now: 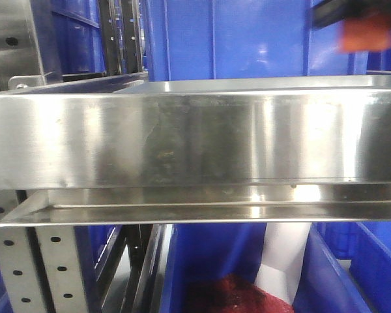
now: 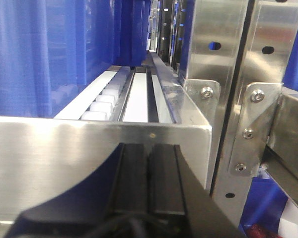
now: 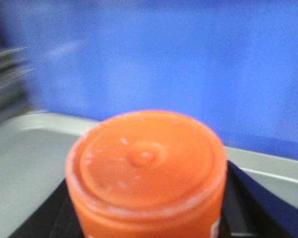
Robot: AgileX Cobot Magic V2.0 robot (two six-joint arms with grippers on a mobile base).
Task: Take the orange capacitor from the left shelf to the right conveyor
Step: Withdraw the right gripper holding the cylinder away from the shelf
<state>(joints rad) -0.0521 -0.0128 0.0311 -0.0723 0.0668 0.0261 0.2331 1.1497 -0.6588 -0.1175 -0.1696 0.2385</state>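
Right gripper (image 3: 149, 213) clamped on orange capacitor (image 3: 146, 158), held above left shelf (image 1: 182, 130); left gripper (image 2: 149, 158) fingers together, farther away

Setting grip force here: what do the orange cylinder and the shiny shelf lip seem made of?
The small orange cylindrical capacitor: probably plastic or painted casing, matte, whitish scuffs on top; blur leaves it open. The tall silver shelf front lip: likely brushed stainless steel, streaky mirror-like reflections.
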